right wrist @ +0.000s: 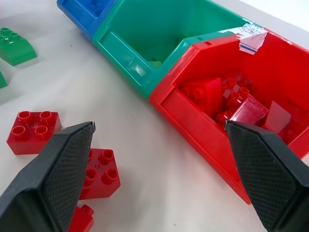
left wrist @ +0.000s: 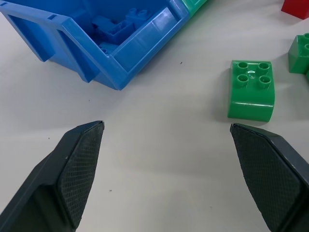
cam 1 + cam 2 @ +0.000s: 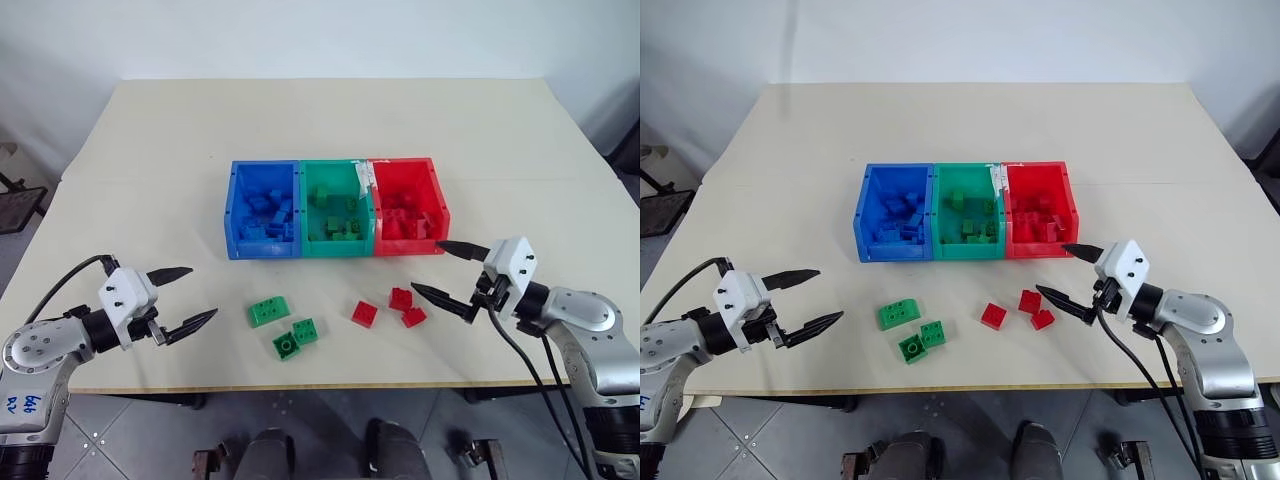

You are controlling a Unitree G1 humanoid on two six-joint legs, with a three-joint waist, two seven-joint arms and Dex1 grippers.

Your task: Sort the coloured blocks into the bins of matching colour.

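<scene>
- Left end effector (image 3: 187, 297) — released, empty, green blocks (image 3: 269, 311) just beyond its tips.
- Right end effector (image 3: 444, 270) — released, empty, red blocks (image 3: 401, 298) beside it, red bin (image 3: 437, 200) near.

Even, bright diffuse light; desk (image 3: 330, 130) pale, no hard glare. Soft short shadows under bins (image 3: 336, 208). Small highlight on green block (image 2: 251, 89). Frames sharp, no blur.

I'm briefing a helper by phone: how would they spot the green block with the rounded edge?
Start at the row of three joined bins mid-table and look just in front of the blue and green ones. The curved green block lies there alone. Its two green neighbours are square and touch each other.
</scene>
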